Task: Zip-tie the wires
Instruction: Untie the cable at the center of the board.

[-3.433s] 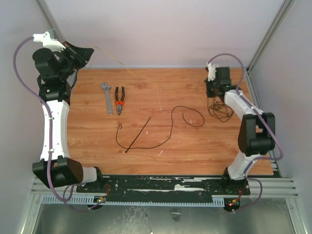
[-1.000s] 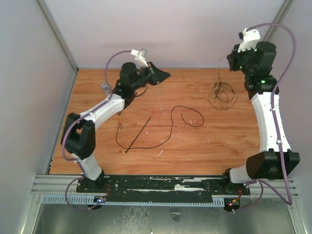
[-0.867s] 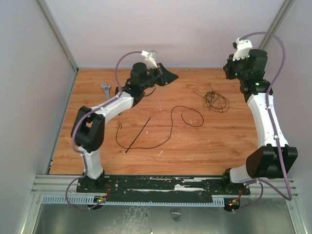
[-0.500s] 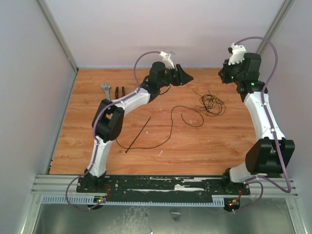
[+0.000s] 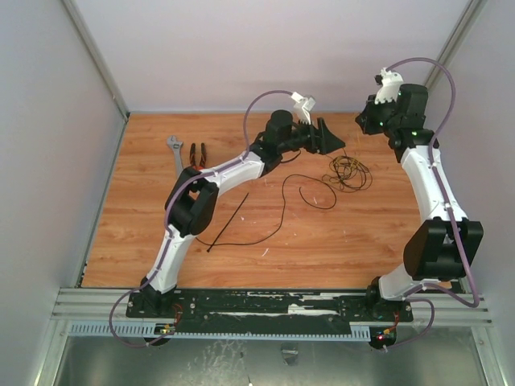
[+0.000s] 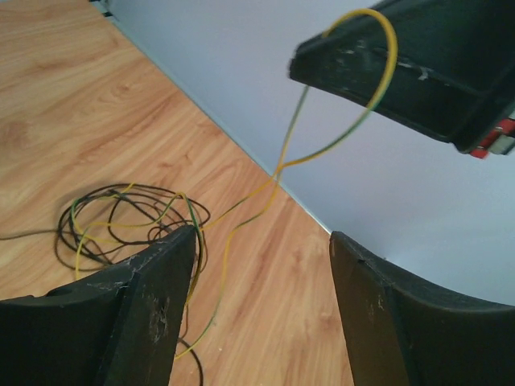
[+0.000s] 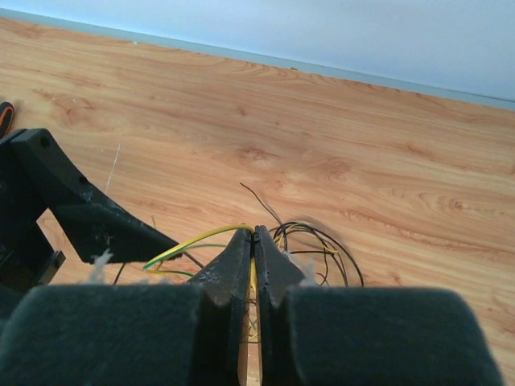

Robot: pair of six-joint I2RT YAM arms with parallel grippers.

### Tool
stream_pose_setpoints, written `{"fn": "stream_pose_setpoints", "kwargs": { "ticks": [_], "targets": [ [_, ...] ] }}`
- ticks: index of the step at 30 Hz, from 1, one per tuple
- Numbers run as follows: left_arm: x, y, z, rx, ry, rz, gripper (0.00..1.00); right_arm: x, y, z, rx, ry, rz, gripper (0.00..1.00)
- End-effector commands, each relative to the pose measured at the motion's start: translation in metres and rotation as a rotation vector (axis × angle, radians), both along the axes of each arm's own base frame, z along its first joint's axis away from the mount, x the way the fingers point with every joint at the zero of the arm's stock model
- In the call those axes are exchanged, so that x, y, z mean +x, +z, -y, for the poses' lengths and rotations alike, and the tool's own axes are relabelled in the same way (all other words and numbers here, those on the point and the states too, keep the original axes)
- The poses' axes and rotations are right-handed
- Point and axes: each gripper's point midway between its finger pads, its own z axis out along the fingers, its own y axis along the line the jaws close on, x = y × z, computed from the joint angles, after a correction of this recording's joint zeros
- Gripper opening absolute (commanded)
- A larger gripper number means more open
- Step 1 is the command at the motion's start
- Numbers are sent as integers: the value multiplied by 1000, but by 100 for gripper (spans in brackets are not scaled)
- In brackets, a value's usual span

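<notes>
The wires lie as a loose black and yellow-green tangle on the wooden table at the back right. One yellow-green strand rises from the wires to my right gripper, which is shut on it. In the top view the right gripper hangs just above the tangle. My left gripper is stretched out beside it, open. The left gripper has the strand hanging just ahead of its fingers, with nothing clamped. The zip tie lies straight on the table's middle left.
A long black curved cable crosses the table's middle next to the zip tie. A grey wrench and orange-handled pliers lie at the back left. The back wall stands close behind both grippers.
My left arm has swung right along the back of the table to the wires and its jaws have opened. The right gripper shifted left, dragging the tangle with it.
</notes>
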Motion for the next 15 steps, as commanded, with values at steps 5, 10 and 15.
{"fn": "stream_pose_setpoints", "kwargs": {
  "ticks": [5, 10, 15],
  "targets": [
    [-8, 1, 17, -44, -38, 39, 74, 2, 20, -6, 65, -2, 25, 0],
    [-2, 7, 33, -51, -36, 56, 75, -3, 22, -13, 99, 20, 17, 0],
    [3, 6, 48, -56, -33, 61, 75, -7, 23, -17, 119, 42, 11, 0]
  ]
}}
